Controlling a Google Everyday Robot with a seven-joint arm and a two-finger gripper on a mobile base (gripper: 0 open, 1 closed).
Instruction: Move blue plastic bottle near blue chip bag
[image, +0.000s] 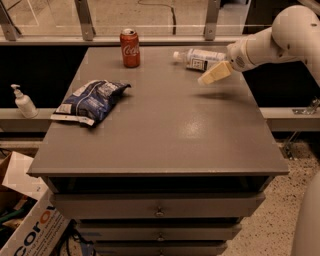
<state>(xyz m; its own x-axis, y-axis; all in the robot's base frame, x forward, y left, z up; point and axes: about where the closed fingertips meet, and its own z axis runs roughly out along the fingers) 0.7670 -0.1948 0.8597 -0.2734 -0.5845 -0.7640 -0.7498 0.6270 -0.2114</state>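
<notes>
Blue plastic bottle (199, 58) lies sideways at the worktop's (165, 130) far edge, well apart from the blue chip bag (92, 100). My end effector (215, 73) hovers just beside it, open and empty.

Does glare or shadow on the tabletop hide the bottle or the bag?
Camera view: soft sheen on the table right of centre; faint shadow beneath the gripper, which hovers beside the blue plastic bottle; blue chip bag evenly lit.

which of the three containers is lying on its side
The blue plastic bottle, flat at the far right of the table, close by the gripper. The red can and white pump bottle stand upright.
</notes>
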